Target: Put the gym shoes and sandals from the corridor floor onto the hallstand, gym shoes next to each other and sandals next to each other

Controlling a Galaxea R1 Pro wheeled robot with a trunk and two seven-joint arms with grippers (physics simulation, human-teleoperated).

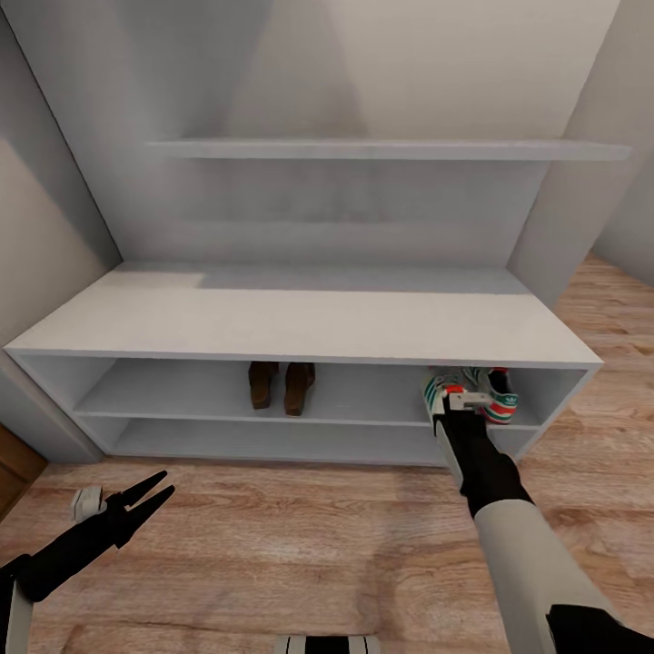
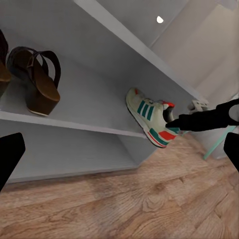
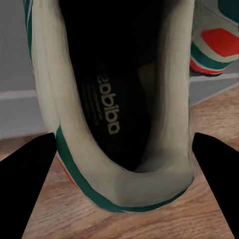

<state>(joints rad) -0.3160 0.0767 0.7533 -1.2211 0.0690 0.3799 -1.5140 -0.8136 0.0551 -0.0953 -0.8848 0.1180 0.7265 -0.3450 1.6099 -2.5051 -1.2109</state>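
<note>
Pale grey walls (image 1: 381, 64), floating wall shelf (image 1: 391, 149).

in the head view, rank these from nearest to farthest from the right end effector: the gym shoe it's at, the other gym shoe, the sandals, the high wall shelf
1. The gym shoe at the right end effector, at the rack's right end.
2. The other gym shoe, just beside it on the middle tier, further right.
3. The sandals, mid-rack on the same tier, off to the left.
4. The wall shelf, high above the rack.

Head camera looks down at the rack (image 1: 300, 313), twelve o'clock; left wrist views it obliquely; right wrist sits close over the shared sneaker (image 3: 112, 114).
</note>
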